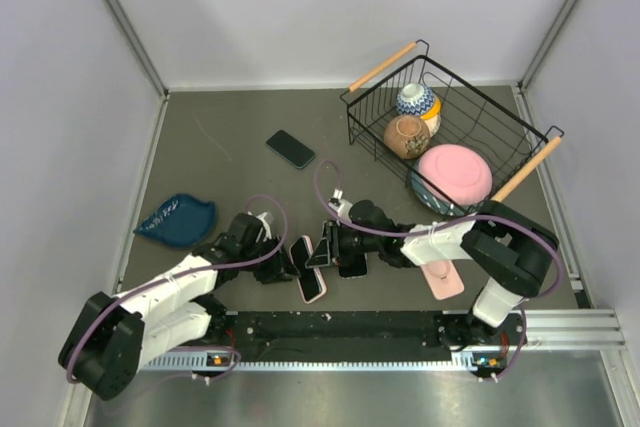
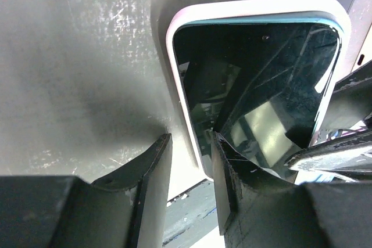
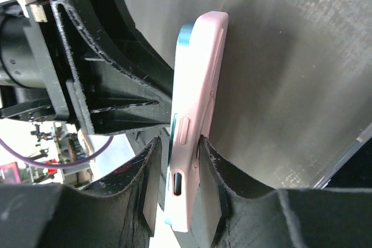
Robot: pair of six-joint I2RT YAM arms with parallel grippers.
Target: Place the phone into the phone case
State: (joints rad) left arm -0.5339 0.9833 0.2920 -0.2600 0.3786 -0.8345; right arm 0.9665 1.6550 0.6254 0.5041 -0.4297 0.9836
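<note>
From above, the phone (image 1: pixel 311 285) sits at the front middle of the desk (image 1: pixel 230 147), between the left hand (image 1: pixel 288 269) and the right hand (image 1: pixel 335 247), both equally near; one second phone (image 1: pixel 290 149) lies farther back. In the left wrist view, the left hand straddles the long edge of the one case (image 2: pixel 256 7), whose long axis points away from it. In the right wrist view, the right hand pinches the same case, which stands on edge, and the phone seems not fully seated.

Bright even light, seemingly overhead, streaks glare across the table (image 2: pixel 87 56) and mirrors in the phone (image 2: pixel 261 97).

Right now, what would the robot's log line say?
step: fitting phone | phone: in pink case, teal edge showing | left gripper: part open around edge of pink case | right gripper: shut on pink case
</note>
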